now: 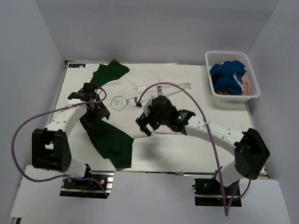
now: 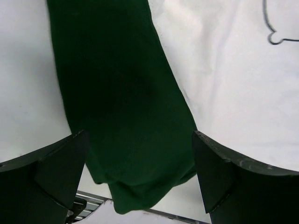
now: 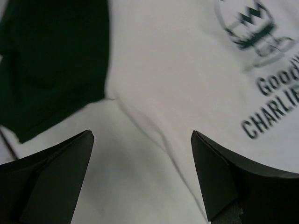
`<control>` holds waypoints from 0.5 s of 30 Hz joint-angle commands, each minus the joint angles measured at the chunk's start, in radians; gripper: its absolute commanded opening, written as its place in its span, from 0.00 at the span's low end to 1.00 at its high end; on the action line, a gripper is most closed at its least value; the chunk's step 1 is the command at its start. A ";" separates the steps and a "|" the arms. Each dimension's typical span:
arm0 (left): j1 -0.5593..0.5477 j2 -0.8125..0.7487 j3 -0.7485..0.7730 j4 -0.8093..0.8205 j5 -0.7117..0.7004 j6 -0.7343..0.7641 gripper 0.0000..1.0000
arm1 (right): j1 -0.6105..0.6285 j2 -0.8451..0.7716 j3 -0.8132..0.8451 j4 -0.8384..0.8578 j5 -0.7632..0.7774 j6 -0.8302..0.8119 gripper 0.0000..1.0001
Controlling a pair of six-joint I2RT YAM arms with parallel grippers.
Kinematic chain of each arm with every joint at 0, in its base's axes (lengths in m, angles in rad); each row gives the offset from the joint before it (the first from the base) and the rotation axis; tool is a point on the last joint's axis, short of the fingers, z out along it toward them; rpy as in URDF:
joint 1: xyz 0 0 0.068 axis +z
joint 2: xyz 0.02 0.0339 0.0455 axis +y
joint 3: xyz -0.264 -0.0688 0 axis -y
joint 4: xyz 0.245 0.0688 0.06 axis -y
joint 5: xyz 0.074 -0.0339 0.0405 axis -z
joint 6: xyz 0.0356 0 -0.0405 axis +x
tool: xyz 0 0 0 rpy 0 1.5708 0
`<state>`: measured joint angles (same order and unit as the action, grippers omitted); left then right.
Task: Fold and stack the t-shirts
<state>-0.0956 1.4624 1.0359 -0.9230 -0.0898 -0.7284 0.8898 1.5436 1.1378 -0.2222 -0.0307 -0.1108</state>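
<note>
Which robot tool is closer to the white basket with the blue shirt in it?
Right. The right tool hovers open over the cream t-shirt mid-table, left of the white plastic mesh basket. The left tool hangs over a dark green sleeve, farther left.
</note>
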 commanded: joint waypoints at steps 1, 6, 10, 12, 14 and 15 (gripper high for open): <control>0.005 -0.109 0.045 -0.084 -0.063 -0.032 1.00 | 0.092 -0.088 -0.090 0.127 -0.006 -0.056 0.90; 0.005 -0.161 0.111 -0.186 -0.088 -0.046 1.00 | 0.386 -0.083 -0.167 0.254 -0.005 -0.082 0.90; 0.005 -0.238 0.081 -0.209 -0.088 -0.046 1.00 | 0.486 0.024 -0.181 0.354 0.014 -0.141 0.90; 0.005 -0.319 0.018 -0.200 -0.079 -0.037 1.00 | 0.515 0.122 -0.126 0.347 0.066 -0.158 0.90; 0.005 -0.387 -0.006 -0.200 -0.093 -0.037 1.00 | 0.521 0.174 -0.115 0.391 0.091 -0.152 0.90; 0.005 -0.401 -0.007 -0.209 -0.119 -0.037 1.00 | 0.521 0.187 -0.121 0.440 0.094 -0.150 0.89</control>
<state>-0.0944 1.1271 1.0401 -1.1099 -0.1623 -0.7639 1.4166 1.6859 0.9920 0.0917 -0.0002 -0.2306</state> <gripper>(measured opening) 0.997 0.895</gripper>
